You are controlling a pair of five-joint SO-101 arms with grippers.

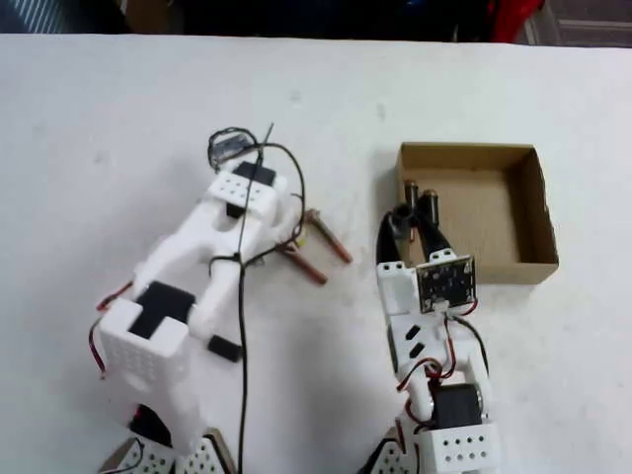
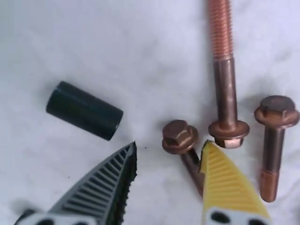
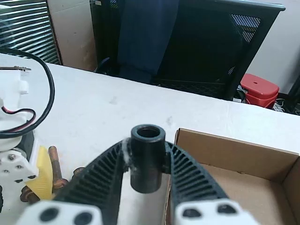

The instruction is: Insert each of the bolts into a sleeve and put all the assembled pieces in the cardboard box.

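My right pincer (image 3: 146, 149) is clamped on a black sleeve (image 3: 147, 171), upright at the left wall of the cardboard box (image 1: 464, 148). The box floor in sight is plain cardboard. My left pincer (image 2: 169, 145) is spread wide over three bolts (image 2: 225, 84) on the counter (image 2: 117, 47), with a second sleeve (image 2: 84, 110) near.

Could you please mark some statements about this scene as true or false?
1. The right jaws grip a black sleeve upright. True.
2. Three bolts lie by the left jaws. True.
3. The left jaws are shut on a bolt. False: they stand open.
4. The lying sleeve has a bolt through it. False: none sticks out of it.
5. The cardboard box stands beside the left arm. False: it is beside the right arm.
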